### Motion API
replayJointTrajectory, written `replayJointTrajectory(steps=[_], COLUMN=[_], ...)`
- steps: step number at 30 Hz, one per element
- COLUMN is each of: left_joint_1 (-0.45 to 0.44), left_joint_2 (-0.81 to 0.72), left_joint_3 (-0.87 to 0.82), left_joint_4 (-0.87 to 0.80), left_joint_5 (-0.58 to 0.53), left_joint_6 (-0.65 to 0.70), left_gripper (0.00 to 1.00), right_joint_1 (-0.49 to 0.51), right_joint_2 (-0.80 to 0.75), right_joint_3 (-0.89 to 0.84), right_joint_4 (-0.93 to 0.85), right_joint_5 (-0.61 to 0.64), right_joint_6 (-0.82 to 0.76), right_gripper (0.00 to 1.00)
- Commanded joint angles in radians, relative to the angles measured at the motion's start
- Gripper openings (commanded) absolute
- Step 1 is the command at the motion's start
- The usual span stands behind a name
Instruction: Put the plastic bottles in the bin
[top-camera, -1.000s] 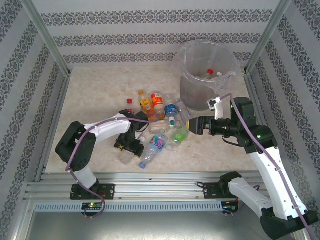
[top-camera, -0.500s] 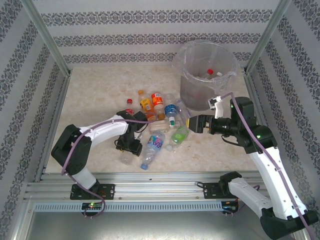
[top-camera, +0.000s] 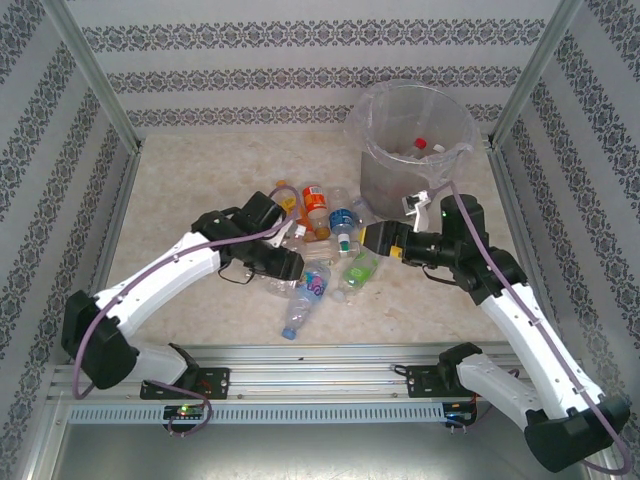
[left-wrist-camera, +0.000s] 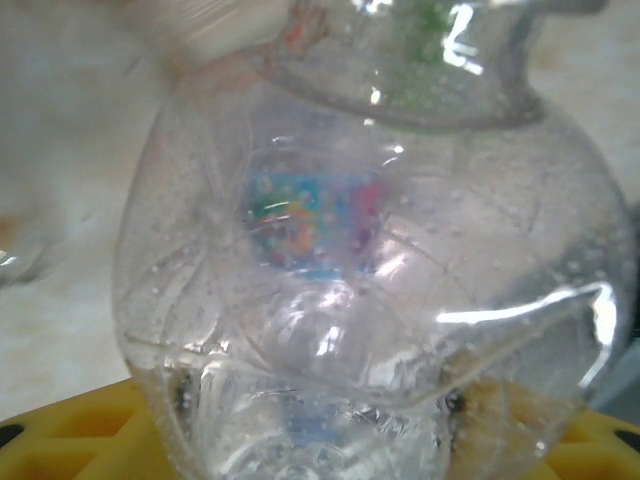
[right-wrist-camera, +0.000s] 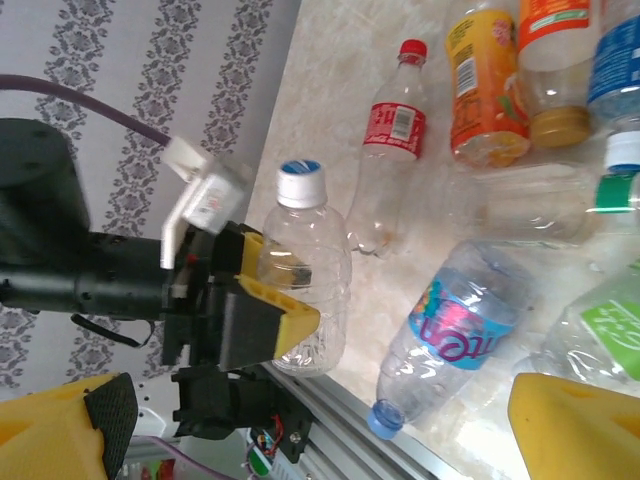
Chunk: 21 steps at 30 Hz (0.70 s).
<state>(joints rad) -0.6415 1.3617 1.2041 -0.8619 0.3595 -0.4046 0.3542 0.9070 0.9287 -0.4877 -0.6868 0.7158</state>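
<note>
Several plastic bottles lie in a heap mid-table. My left gripper is shut on a clear unlabelled bottle with a white and blue cap, its yellow fingers pinching the body. That bottle looms close in the left wrist view. My right gripper hovers open over the heap's right side, with nothing between its yellow fingers. Below it lie a blue-and-pink labelled bottle and a green-labelled one. The grey bin stands at the back right.
A red-labelled bottle and an orange one lie at the heap's far side. Two bottles rest inside the bin. Metal frame posts and patterned walls close in the table. An aluminium rail runs along the near edge.
My left gripper closed on the clear bottle and the arm stretched out to the right, carrying it off the table. My right gripper slid left over the heap.
</note>
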Motion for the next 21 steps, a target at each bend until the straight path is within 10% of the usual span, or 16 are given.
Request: replayJointTrajectory(steps=[1,10,21], left_joint_1=[-0.007,-0.01,-0.041], left_joint_2=[-0.054,-0.097,-0.115], left_joint_3=[-0.017,-0.08,-0.089], left_joint_4=[0.231,0.441,0.464], left_joint_5=[0.193,0.413,0.425], left_joint_6=[-0.064,-0.131,-0.125], left_gripper=[0.6,0.6,0.6], right_joint_1=[0.04,0.164,0.231], right_joint_2=[0.02,0.114,0.187], right_joint_3=[-0.014,0.013,0.06], right_joint_4=[0.173,0.268,0.31], right_joint_5=[-0.026,0.002,0.026], right_joint_6=[0.079,0.075,0.082], right_gripper=[0.95,0.93,0.89])
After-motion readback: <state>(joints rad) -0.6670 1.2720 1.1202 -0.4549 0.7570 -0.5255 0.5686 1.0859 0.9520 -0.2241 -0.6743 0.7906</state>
